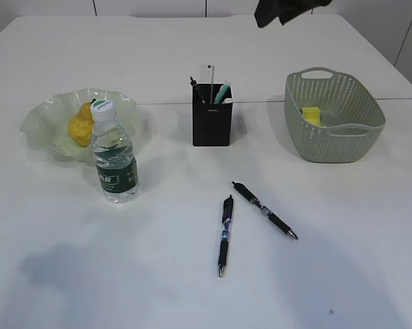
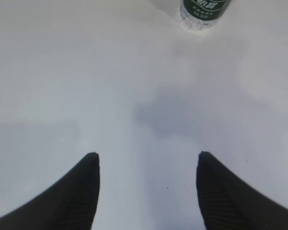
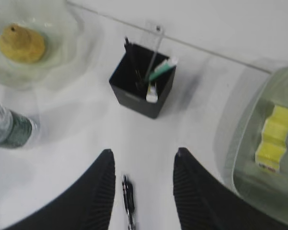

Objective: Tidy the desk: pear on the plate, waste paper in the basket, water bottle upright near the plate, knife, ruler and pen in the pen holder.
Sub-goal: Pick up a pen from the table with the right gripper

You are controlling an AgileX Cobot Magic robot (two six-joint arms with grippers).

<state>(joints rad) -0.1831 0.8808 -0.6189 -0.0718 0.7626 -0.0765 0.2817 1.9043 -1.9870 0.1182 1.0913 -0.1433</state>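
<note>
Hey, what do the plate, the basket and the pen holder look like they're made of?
The plate looks like pale green glass, perhaps clear plastic: it is translucent and glossy, with a wavy ruffled rim. The basket looks like sage-green moulded plastic: its woven-look perforated sides are perfectly regular, and the finish is dull. The pen holder is a matte black square cup, probably plastic or coated metal; its surface shows no shine.
</note>
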